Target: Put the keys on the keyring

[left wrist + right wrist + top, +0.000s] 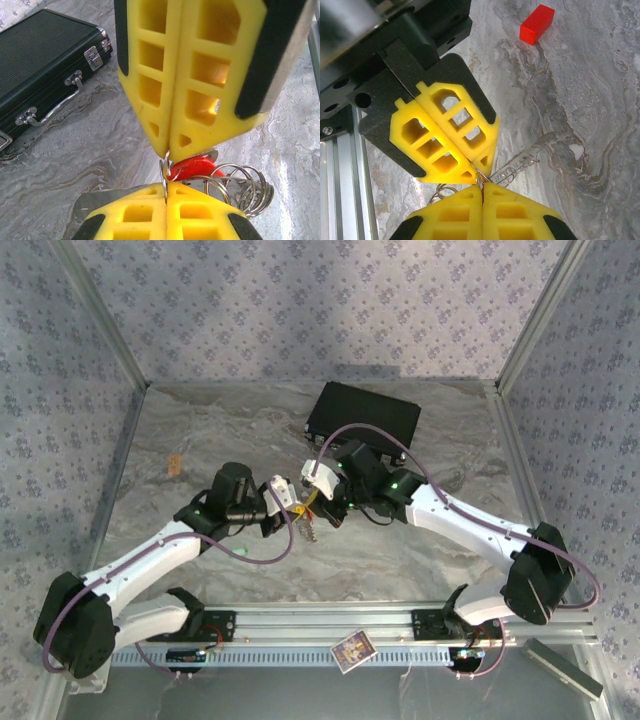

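Both claws are fully closed, tip to tip above the bench [200, 420]. The left claw [166, 192] and right claw [482, 197] each pinch the keyring [165, 169]. Its thin loop lies along their seams, equally near both. The red key [196, 166] is just beside the pinch; I cannot tell if it is threaded.

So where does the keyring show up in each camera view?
Top external: keyring just below picture centre.
Left wrist: lower right, its silvery loops.
Right wrist: lower centre, its loops.
Shared landmark: the yellow left gripper and right gripper, both shut, tip to tip on it.
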